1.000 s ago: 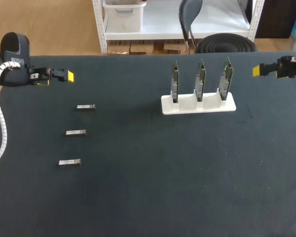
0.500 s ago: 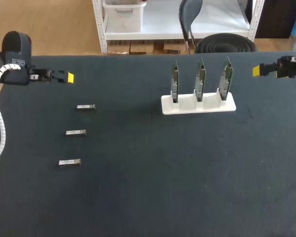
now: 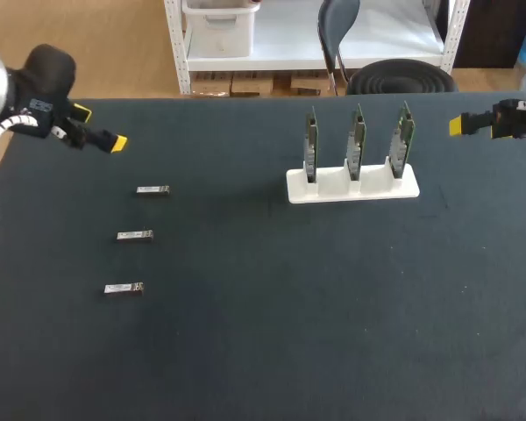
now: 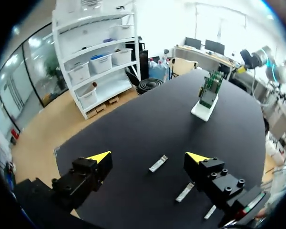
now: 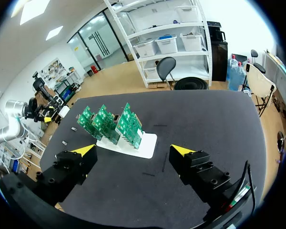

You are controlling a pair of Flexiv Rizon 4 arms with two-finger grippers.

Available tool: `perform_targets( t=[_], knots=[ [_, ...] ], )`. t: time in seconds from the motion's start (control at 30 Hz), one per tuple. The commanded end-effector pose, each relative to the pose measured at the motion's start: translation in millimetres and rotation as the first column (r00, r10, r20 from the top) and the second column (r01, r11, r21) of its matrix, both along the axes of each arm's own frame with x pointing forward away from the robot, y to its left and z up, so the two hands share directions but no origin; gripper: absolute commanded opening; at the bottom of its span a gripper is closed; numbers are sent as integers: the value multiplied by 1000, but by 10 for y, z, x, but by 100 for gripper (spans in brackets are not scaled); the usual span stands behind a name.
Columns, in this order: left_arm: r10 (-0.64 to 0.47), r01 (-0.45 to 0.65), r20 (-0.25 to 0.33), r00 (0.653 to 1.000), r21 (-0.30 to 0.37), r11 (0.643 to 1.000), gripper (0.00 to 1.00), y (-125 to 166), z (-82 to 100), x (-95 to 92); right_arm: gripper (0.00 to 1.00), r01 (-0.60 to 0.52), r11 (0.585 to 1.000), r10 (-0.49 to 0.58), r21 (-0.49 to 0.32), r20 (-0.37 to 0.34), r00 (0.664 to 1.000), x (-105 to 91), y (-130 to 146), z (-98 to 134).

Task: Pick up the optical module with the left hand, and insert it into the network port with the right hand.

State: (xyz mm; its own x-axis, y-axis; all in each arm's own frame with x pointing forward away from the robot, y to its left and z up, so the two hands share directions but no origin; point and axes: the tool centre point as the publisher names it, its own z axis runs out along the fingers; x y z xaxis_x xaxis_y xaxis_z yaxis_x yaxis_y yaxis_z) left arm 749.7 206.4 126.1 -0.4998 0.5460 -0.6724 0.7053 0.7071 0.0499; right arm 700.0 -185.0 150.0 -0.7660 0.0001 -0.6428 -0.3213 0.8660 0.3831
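My left arm (image 3: 37, 81) hangs over the rear left corner of the black worktop (image 3: 272, 333), its jaws apart and empty. The first optical module (image 3: 152, 189) lies flat on the worktop near them, a little toward the front and the middle, untouched. In the left wrist view it shows ahead of the two yellow tips, in the gap between them. The second optical module (image 3: 134, 235) and third optical module (image 3: 123, 288) follow in a column toward the front edge, each slightly further left. All three lie parallel, long axes running side to side across the worktop; I cannot tell which end is the plug.

My right arm (image 3: 515, 119) sits at the rear right edge, jaws apart and empty. The white holder (image 3: 351, 188) with three upright green circuit boards (image 3: 357, 140) stands well apart from them.
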Motion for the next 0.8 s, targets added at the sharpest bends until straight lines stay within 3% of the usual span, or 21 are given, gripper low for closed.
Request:
perform_targets(
  t=[0.03, 0.07, 0.1, 0.13, 0.27, 0.43, 0.57, 0.8],
  knots=[
    [-182, 193, -77, 980, 186, 963, 100, -63, -118, 255, 100, 0, 1000, 0, 0, 0, 1000, 0, 0, 0],
    [-219, 232, -83, 972, 212, 949, 100, -61, -145, 268, 100, 0, 1000, 0, 0, 0, 1000, 0, 0, 0],
    [-257, 281, -127, 958, 230, 932, 100, -54, -177, 274, 100, 0, 1000, 0, 0, 0, 1000, 0, 0, 0],
    [-283, 307, -136, 949, 207, 929, 100, -49, -199, 284, 100, 0, 1000, 0, 0, 0, 1000, 0, 0, 0],
    [-367, 414, -205, 907, 286, 864, 100, -56, -329, 278, 100, 0, 1000, 0, 0, 0, 1000, 0, 0, 0],
    [-439, 528, -300, 847, 382, 758, 100, -48, -540, 197, 100, 0, 1000, 0, 0, 0, 1000, 0, 0, 0],
    [-483, 578, -319, 816, 431, 692, 100, -49, -696, 90, 100, 0, 1000, 0, 0, 0, 1000, 0, 0, 0],
    [-493, 607, -355, 794, 494, 622, 100, -84, -928, -34, 100, 0, 1000, 0, 0, 0, 1000, 0, 0, 0]
  ],
)
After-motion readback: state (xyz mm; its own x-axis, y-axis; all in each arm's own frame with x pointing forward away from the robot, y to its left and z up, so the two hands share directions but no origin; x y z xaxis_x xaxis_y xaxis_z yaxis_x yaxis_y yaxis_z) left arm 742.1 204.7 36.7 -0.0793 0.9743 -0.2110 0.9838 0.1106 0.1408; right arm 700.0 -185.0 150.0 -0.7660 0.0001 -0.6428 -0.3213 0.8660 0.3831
